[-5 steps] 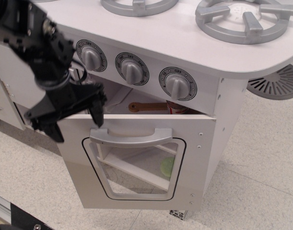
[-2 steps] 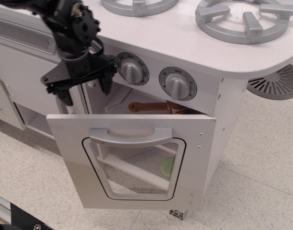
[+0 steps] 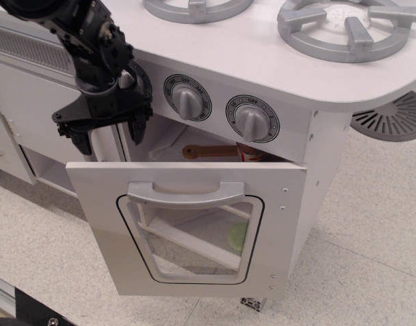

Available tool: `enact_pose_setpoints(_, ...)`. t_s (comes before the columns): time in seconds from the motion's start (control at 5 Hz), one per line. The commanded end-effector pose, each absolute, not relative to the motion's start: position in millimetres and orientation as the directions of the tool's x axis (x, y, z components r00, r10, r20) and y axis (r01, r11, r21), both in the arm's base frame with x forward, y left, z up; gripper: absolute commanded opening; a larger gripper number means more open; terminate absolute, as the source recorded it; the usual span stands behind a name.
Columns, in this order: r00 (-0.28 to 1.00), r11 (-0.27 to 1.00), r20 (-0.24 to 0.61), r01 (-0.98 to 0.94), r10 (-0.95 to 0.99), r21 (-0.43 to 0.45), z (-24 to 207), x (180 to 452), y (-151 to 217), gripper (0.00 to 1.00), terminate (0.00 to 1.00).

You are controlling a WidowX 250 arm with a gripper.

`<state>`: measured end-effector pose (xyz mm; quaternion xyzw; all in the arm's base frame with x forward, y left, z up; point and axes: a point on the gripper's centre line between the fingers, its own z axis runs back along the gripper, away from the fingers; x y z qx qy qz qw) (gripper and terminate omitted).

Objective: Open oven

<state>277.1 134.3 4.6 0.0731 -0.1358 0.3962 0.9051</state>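
The white toy-kitchen oven (image 3: pixel 317 142) stands in the middle of the view. Its door (image 3: pixel 99 224), with a clear rounded window and a wide silver-grey bar handle (image 3: pixel 186 192), hangs partly open, swung out at the left. Through the gap I see a brown wooden utensil (image 3: pixel 208 151) inside. My black gripper (image 3: pixel 109 136) hovers above the door's upper left corner, in front of the left knob. Its fingers (image 3: pixel 138 129) point down, spread apart and hold nothing. It does not touch the door.
Three grey knobs (image 3: pixel 252 119) sit on the panel above the door. Grey burners (image 3: pixel 347 27) lie on the white stovetop. A white cabinet (image 3: pixel 24 115) adjoins on the left. Speckled floor (image 3: pixel 371 231) lies around; a grey vent disc (image 3: pixel 395 119) shows at right.
The gripper sank a little and moved farther away from the camera. The door has stayed still since the first frame.
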Motion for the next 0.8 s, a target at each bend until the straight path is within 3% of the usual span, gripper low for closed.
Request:
enact_pose_setpoints(0.0, 0.679, 0.699, 0.254, -0.715, 0.689, 0.013, -8, 265, 124, 1.00, 0.00)
enact_pose_setpoints(0.4, 0.711, 0.731, 0.207, -0.681, 0.672, -0.032, -18, 234, 85, 1.00, 0.00)
enact_pose_setpoints(0.6, 0.608, 0.625, 0.150, -0.769, 0.780, -0.134, -18, 227, 57, 1.00, 0.00)
